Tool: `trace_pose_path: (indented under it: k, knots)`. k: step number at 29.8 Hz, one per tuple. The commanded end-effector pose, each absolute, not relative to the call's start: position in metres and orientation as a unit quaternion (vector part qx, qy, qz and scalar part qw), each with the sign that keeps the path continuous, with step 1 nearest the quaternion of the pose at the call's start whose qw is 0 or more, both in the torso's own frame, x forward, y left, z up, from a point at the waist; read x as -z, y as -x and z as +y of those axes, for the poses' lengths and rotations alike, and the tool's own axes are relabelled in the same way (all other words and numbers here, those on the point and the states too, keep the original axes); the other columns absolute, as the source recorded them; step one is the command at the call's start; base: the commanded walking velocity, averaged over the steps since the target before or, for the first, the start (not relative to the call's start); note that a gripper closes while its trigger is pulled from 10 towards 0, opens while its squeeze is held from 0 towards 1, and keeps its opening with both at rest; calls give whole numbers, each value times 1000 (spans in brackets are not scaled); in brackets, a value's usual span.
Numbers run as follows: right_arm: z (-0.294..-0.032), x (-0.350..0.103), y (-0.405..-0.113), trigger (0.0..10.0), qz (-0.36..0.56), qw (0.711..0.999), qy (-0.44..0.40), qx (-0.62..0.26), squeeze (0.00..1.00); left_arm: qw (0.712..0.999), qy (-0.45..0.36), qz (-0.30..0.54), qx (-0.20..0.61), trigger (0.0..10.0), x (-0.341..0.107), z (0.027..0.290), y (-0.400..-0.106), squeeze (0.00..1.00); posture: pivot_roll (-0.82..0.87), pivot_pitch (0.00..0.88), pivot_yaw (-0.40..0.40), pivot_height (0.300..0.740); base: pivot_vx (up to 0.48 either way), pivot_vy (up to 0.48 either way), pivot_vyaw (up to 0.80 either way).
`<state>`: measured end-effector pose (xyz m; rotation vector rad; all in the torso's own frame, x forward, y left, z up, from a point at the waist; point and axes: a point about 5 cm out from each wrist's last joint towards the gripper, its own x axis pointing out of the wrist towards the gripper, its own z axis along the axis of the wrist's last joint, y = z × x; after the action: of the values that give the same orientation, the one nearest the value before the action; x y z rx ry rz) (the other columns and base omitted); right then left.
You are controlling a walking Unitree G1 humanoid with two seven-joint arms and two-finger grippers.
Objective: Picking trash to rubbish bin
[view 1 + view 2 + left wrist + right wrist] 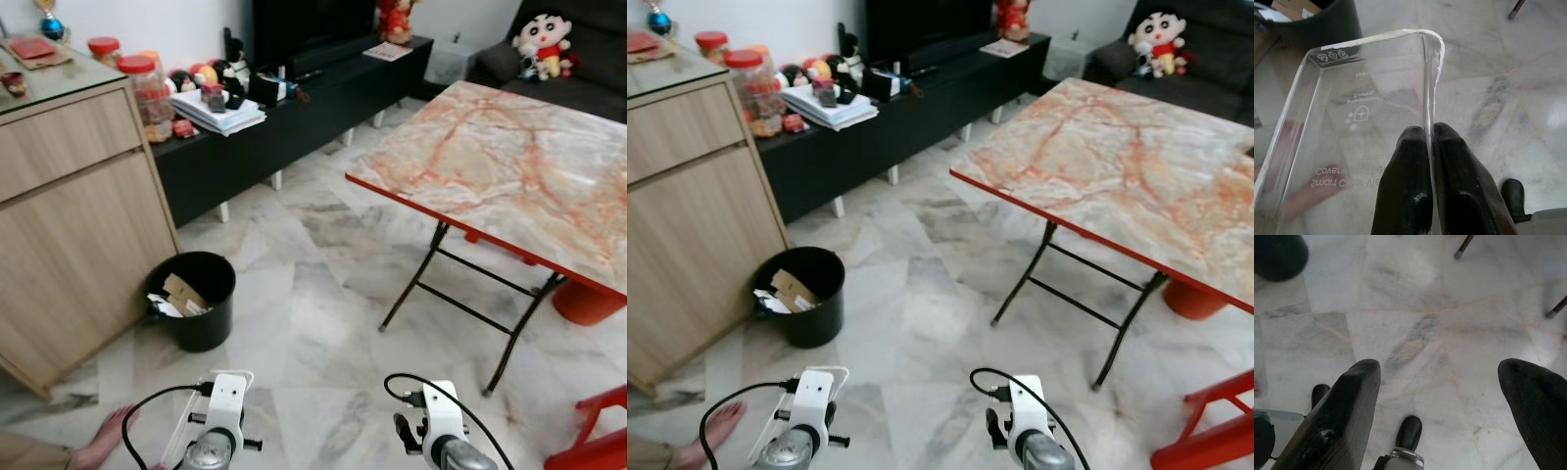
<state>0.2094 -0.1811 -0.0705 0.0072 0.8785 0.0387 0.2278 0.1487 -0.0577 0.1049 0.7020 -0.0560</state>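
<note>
My left gripper (1429, 131) is shut on the side wall of a clear plastic container (1356, 98), which it holds low above the marble floor. The black rubbish bin (192, 299) stands on the floor ahead and to the left, beside the wooden cabinet, with cardboard and paper scraps (179, 297) inside it. In the left wrist view the bin (1317, 24) lies just beyond the container's far rim. My right gripper (1440, 369) hangs open over bare floor with nothing between its fingers. Both silver wrists, left (220, 426) and right (439, 431), show at the bottom of the head views.
A wooden cabinet (69, 225) stands to the left. A red folding table (509, 166) with a marble top stands to the right, a red stool (598, 441) near it. A black TV console (294, 117) runs along the back. A person's bare foot (106, 438) rests near my left arm.
</note>
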Motion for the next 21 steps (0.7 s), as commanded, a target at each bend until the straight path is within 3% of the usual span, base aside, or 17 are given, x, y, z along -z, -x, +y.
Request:
trace_pose_path:
  k: [1,12,21]
  knots:
    - [-185,70,-210,10000,422,906,-7,-9,0,939,-53,340,25,10000,56,148,-230,0,40,54,-73,740,356,0,0]
    - [-187,72,-206,10000,436,900,21,-13,0,939,-49,340,20,10000,56,148,-231,0,41,66,-78,740,369,0,124]
    - [-187,72,-206,10000,439,898,33,-14,0,940,-47,339,18,10000,55,148,-232,0,41,65,-80,740,378,0,776]
